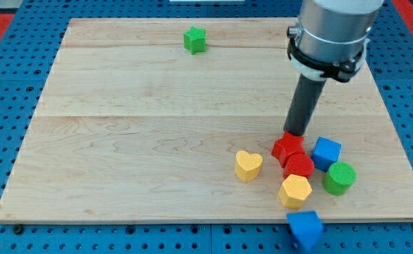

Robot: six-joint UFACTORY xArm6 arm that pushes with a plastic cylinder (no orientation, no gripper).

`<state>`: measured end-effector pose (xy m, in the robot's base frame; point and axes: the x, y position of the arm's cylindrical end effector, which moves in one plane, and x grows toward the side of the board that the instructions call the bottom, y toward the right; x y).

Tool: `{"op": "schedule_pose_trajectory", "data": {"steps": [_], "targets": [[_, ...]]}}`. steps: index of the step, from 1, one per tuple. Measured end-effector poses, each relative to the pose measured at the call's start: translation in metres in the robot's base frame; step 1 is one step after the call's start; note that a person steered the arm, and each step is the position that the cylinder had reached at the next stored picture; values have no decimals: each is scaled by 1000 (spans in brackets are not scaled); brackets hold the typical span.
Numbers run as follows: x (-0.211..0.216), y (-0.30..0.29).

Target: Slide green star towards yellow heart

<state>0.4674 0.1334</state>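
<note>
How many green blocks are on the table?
2. The green star sits alone near the view's top. The green round block is at the right of the cluster, lower right. None seem hidden.

A: We had a light wooden board (pixel 135 141) sitting on a blue pegboard (pixel 8 85). Green star (pixel 195 39) lay alone near the view's top.

B: And the rest?

A: We saw them clustered at bottom right: yellow heart (pixel 248 165), red star-like block (pixel 288 148), red cylinder (pixel 299 166), yellow hexagon (pixel 295 190), blue cube (pixel 326 153), green cylinder (pixel 339 178). Another blue block (pixel 305 228) overhung the board's bottom edge.
</note>
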Motion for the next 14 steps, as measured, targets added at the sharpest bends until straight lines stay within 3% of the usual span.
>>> {"op": "schedule_pose_trajectory", "data": {"steps": [3, 4, 5, 6, 7, 8, 11, 12, 14], "targets": [[-161, -3], [-209, -51], [-229, -125], [-220, -193], [-157, -210], [-145, -219], [-171, -235], [-156, -288], [-92, -280]]}}
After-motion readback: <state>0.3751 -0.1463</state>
